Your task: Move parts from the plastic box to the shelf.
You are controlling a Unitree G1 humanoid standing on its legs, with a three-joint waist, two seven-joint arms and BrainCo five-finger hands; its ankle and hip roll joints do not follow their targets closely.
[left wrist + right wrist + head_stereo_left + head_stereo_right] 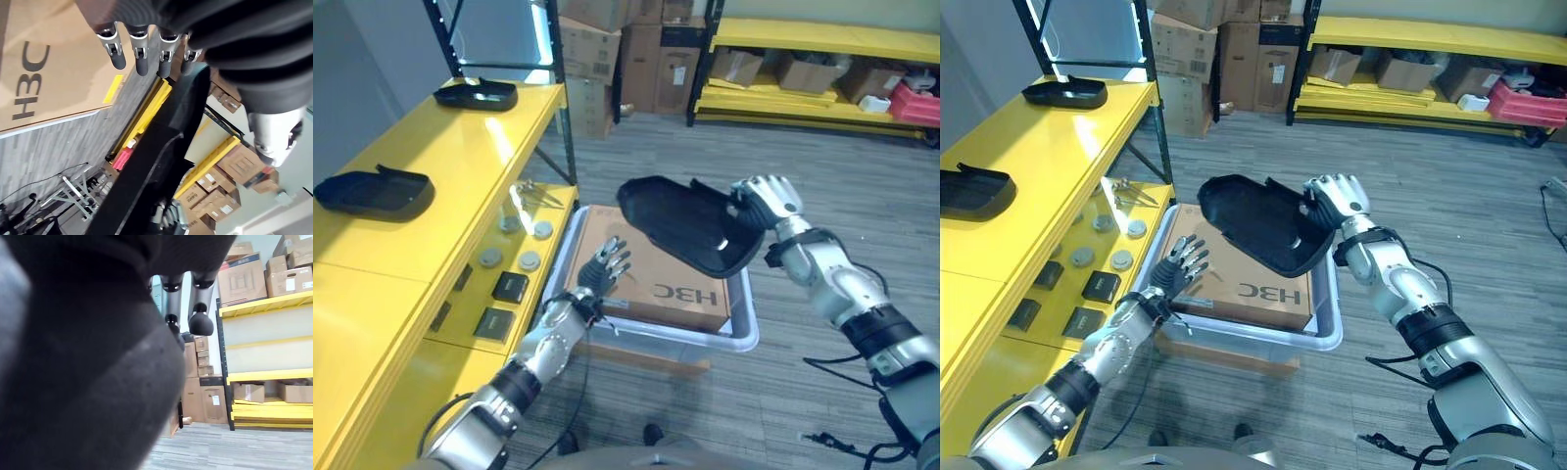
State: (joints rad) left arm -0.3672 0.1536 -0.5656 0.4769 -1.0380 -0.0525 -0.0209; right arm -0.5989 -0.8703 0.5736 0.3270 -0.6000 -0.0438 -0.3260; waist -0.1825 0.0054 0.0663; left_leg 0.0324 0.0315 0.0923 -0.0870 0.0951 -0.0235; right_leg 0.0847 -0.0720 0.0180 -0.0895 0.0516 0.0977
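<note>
Holding a flat cardboard box (658, 266), the clear plastic box (744, 328) sits below the black part (690, 223) gripped by right hand (766, 201) fingers; left hand (605, 266) fingers spread open, part's far side hidden.

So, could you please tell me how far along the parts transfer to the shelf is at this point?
Two black parts already lie on the yellow shelf top. A third black part is held by the right hand above the plastic box, not yet over the shelf. The left hand hovers open over the box's near corner. Only a cardboard sheet shows in the box.
</note>
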